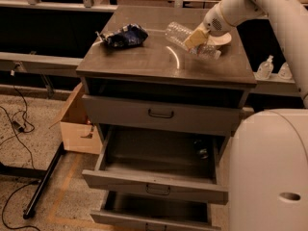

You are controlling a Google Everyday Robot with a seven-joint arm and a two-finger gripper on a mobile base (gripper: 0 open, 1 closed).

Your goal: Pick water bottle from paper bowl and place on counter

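The water bottle (177, 33) is clear and crinkled and lies almost level, just above or on the counter (144, 59), left of the paper bowl (223, 39). My gripper (195, 38) comes in from the upper right and is shut on the bottle's middle with its tan fingers (192, 36). The off-white bowl sits at the counter's back right, partly hidden behind my wrist, and nothing shows in it. The bottle's cap end points toward the bowl.
A crumpled blue bag (123, 35) lies at the counter's back left. Two drawers (159, 153) below stand open. Small spout-top bottles (265, 67) sit on a ledge to the right. A cardboard box (77, 124) stands on the floor at the left. My white base (269, 172) fills the lower right.
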